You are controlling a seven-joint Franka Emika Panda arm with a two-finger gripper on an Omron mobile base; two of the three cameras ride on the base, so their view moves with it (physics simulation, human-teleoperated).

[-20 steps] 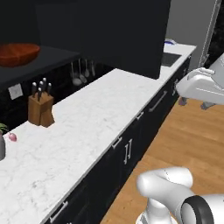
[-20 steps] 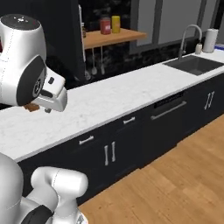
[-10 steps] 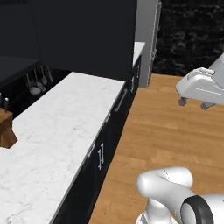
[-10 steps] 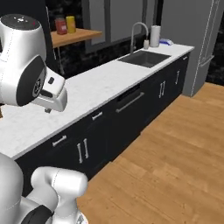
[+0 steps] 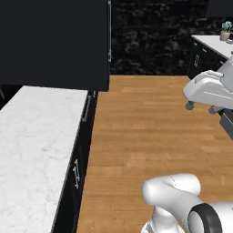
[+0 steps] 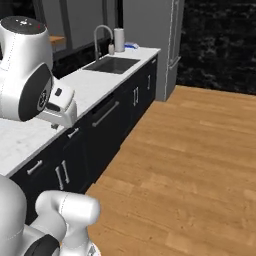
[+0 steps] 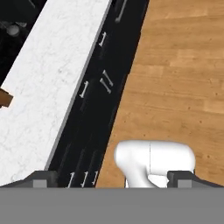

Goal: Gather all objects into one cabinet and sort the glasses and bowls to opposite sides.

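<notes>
My gripper point(image 7: 113, 177) is open, its two dark fingertips point(image 7: 43, 178) standing wide apart with nothing between them. It hangs high over the wooden floor point(image 5: 136, 136), beside the white marble counter point(image 7: 57, 74). A black wall cabinet point(image 5: 54, 41) fills the upper left of the left base view, its door shut. The glasses and the bowls are out of view. My hand point(image 5: 207, 88) is at the right edge of the left base view and just above the counter's edge point(image 6: 57, 107) in the right base view.
Black drawers with short silver pulls point(image 7: 105, 81) run under the counter. A sink with a faucet point(image 6: 102, 40) and a white roll point(image 6: 119, 39) sit further along, before a tall grey unit point(image 6: 155, 45). A second counter with a plant point(image 5: 225, 32) lies far right.
Both base views have swung along the counter as the base moves. The knife block and the shelf with the bowl have left the left base view. The gripper stays open.
</notes>
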